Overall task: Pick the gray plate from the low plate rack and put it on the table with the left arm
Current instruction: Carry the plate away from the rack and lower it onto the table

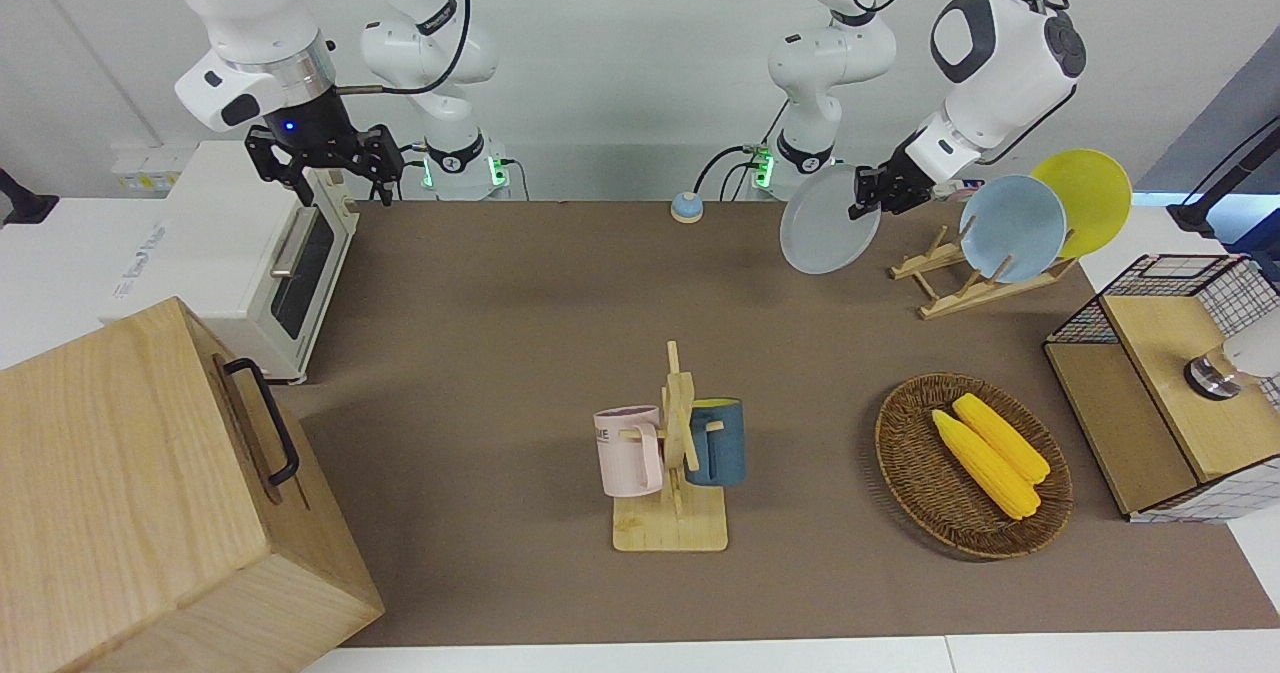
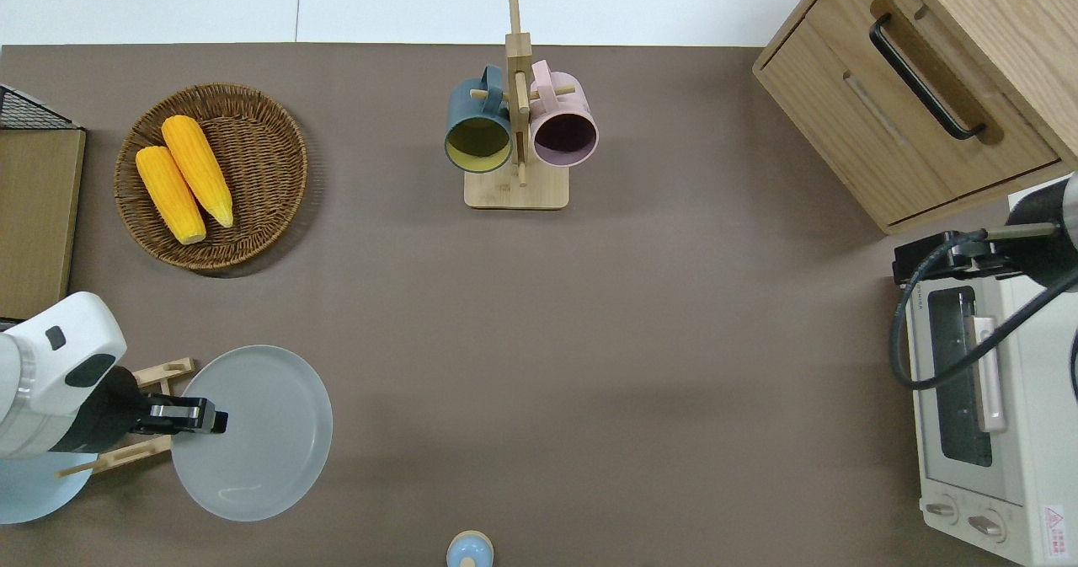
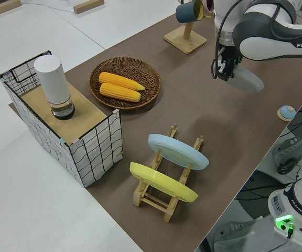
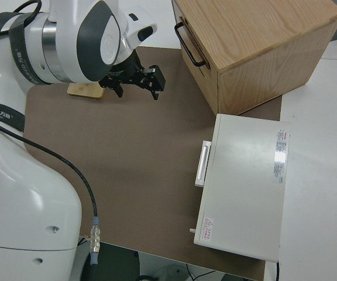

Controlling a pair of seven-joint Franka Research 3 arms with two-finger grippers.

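Left end effector pinching the rim of the gray plate, fingers closed on the edge toward the left arm's end of the tabletop. Plate up in the air, clear of the low plate rack, over bare tabletop just beside the rack toward the middle.

Key relation: plate hangs out from the end effector toward the right arm's end, grip at one edge only, the rest of the disc cantilevered. In the front view, gray plate tilted, free edge lower than the pinched edge at the left end effector. Likely lands free edge first, then needs laying flat before release.

Round, so no long axis; only the tilt matters. Drop zone below looks bare: rack on one side, small blue-topped knob near the robots' edge, well apart from the plate. Wicker basket with corn farther from the robots, also well apart.

Light-blue plate and yellow plate left in the rack slots. Left arm clearly the nearer one and already holding.

Right end effector parked, fingers spread.
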